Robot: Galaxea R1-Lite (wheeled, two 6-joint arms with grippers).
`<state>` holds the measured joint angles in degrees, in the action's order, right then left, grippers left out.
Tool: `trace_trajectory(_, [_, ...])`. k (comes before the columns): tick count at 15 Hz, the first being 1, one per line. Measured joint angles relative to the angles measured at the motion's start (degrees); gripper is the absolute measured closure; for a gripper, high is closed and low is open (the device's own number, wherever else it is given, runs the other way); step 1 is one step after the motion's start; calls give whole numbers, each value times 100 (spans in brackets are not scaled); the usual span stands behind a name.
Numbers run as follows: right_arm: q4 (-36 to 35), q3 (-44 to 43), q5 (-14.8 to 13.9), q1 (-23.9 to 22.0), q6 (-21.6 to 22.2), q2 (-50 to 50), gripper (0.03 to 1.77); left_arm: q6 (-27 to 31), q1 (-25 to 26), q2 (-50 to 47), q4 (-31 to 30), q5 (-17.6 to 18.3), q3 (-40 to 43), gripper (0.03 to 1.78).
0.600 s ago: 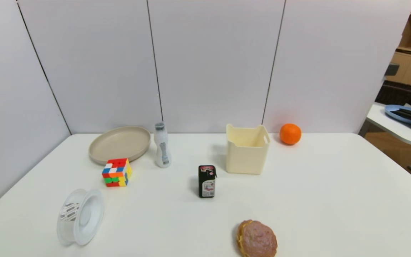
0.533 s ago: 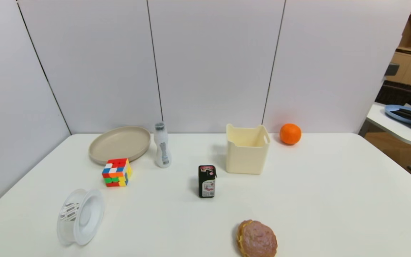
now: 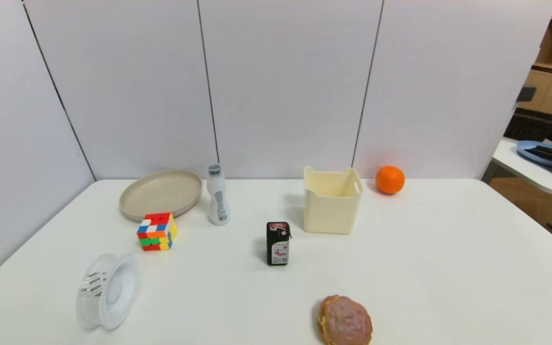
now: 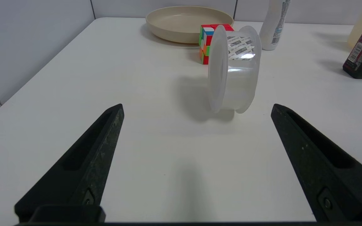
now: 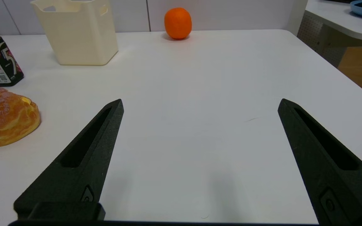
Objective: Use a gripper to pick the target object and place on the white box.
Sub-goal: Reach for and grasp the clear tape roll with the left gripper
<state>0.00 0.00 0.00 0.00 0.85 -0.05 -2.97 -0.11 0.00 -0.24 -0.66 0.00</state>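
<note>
**Nothing moved: spool waits on the near left of the table**

Nothing has shifted since the earlier head frames; every object sits where it was, and neither arm shows in the head view.

The target object point(image 3: 108, 291), a translucent white spool, stands on the rims of its two flanges at the near left of the table point(image 3: 424, 268), its labelled hub visible between the discs. In the left wrist view the spool point(image 4: 234, 69) sits on the table ahead of the left gripper point(image 4: 196, 108), whose black fingers point(image 4: 83, 163) are spread wide and touch nothing; they hang low over the bare table, apart from the spool.

Just beyond the spool is a colourful puzzle cube point(image 3: 157, 231), and behind that a beige plate point(image 3: 161, 193) lies at the far left. A white bottle point(image 3: 218, 195) stands upright just right of the plate. Near the middle, a small black carton point(image 3: 278, 243) stands upright.

The white box point(image 3: 331, 200) sits at the far middle-right, open side up, well apart from the spool. An orange point(image 3: 390, 179) rests just right of it by the wall. A round bun point(image 3: 344, 320) lies at the near edge.

The right gripper point(image 5: 200, 105) is over the near right of the table, its fingers point(image 5: 83, 160) also spread wide and holding nothing.
</note>
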Motion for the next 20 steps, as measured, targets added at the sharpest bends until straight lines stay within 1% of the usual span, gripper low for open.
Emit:
trace_trajectory(6, [0, 0, 0, 0, 5, -2, 10, -5, 0, 2, -77, 9, -73, 12])
trace_trajectory(8, [0, 0, 0, 0, 2, -2, 10, -27, -2, 62, -144, 79, -507, 12])
trace_trajectory(10, [0, 0, 0, 0, 0, -2, 10, -13, -5, 372, -41, 171, -1190, 12])
trace_trajectory(13, [0, 0, 0, 0, 0, 0, 10, 74, -11, 1454, 211, 462, -2543, 12])
trace_trajectory(16, [0, 0, 0, 0, 2, 0, 10, 390, -132, 2842, 677, 683, -3864, 12])
trace_trajectory(18, [0, 0, 0, 0, 2, 0, 10, 580, -219, 3757, 1107, 768, -4481, 12])
trace_trajectory(20, [0, 0, 0, 0, 5, -2, 10, 672, -368, 4663, 1432, 846, -4835, 12])
